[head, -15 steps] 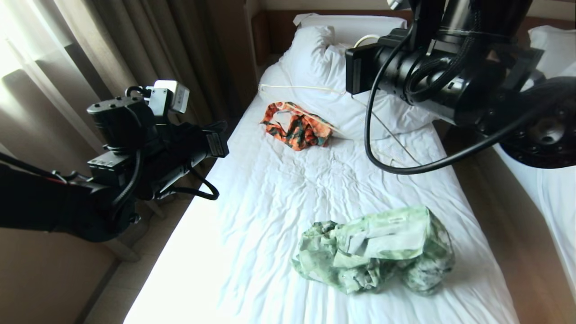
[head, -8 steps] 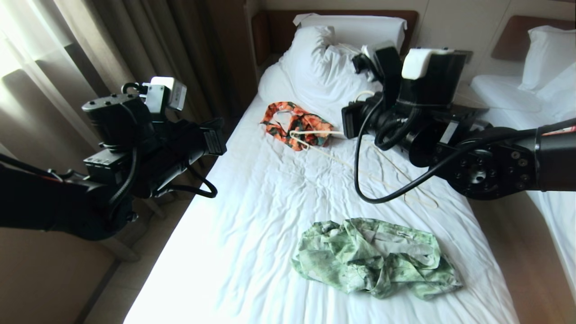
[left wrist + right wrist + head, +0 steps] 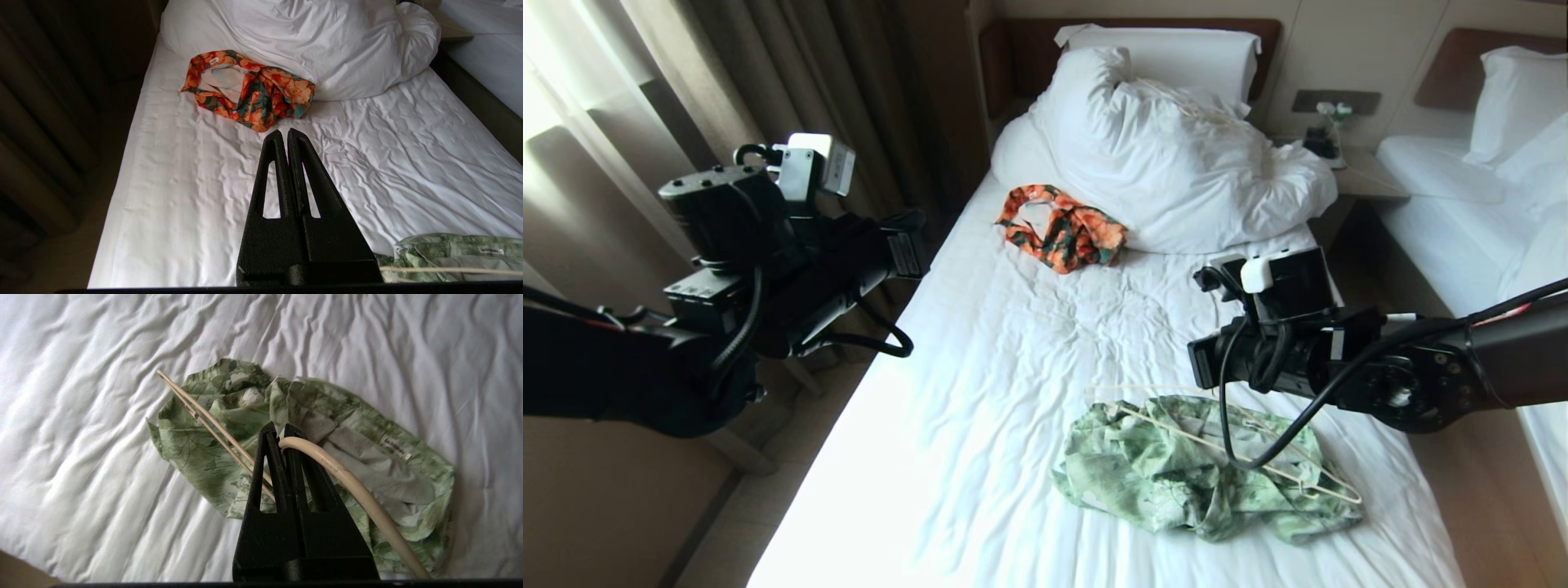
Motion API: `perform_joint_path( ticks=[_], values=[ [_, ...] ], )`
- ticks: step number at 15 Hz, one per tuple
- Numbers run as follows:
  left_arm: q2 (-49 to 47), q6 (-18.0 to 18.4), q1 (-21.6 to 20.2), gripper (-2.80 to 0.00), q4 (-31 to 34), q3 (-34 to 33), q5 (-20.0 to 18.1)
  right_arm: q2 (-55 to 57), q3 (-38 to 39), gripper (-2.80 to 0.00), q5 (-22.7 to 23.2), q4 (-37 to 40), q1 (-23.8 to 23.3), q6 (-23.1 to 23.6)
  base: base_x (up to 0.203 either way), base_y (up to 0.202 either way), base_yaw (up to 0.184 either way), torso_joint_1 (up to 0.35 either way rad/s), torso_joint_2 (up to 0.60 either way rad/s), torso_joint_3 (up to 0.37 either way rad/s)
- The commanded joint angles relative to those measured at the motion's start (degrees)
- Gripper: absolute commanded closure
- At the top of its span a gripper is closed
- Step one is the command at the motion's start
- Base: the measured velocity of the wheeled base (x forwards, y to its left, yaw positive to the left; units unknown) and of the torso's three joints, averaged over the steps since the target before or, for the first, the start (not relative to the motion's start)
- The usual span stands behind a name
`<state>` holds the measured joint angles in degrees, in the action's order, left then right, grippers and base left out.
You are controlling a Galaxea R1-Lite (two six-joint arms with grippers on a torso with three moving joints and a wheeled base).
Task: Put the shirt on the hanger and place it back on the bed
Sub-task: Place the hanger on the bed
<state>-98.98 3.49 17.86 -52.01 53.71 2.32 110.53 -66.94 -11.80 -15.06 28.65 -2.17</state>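
The green leaf-print shirt [image 3: 1176, 482] lies crumpled on the near part of the bed [image 3: 1029, 367]. My right arm [image 3: 1282, 359] hovers just above its far side. The right gripper [image 3: 279, 428] is shut on the cream wire hanger [image 3: 359, 490], with the wire pinched at the fingertips. The hanger [image 3: 1168, 430] stretches across the top of the shirt [image 3: 196, 445]. My left gripper [image 3: 284, 132] is shut on nothing and hangs over the bed's left side, apart from the shirt [image 3: 449, 249]. The left arm [image 3: 768, 269] sits left of the bed.
An orange-and-teal floral garment [image 3: 1066, 237] lies by the bunched white duvet [image 3: 1176, 155] near the headboard. A nightstand [image 3: 1347, 163] and a second bed [image 3: 1462, 196] stand to the right. Curtains [image 3: 727, 82] hang along the left.
My right arm swung down from the pillows to the shirt, carrying the hanger with it. The hanger now lies across the shirt. The left arm stayed almost still.
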Motion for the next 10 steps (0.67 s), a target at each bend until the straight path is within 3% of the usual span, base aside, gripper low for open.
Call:
perform_joint_path(
  ticks=[1,4,10],
  values=[
    [0.54,0.02,-0.28,0.00,-0.29,-0.01,0.05,0.14,1.54,0.00,3.04,0.67,-1.21,-2.76,0.000,0.000,0.000,0.000,0.00,0.000],
    [0.80,0.02,-0.37,0.00,-0.29,-0.01,0.05,3.32,2.15,0.00,10.49,1.74,-4.52,-5.46,0.000,0.000,0.000,0.000,0.00,0.000],
    [0.71,0.02,-0.43,0.00,-0.29,-0.01,0.05,10.61,2.37,0.00,11.13,-0.43,-6.68,-0.81,0.000,0.000,0.000,0.000,0.00,0.000]
  ],
)
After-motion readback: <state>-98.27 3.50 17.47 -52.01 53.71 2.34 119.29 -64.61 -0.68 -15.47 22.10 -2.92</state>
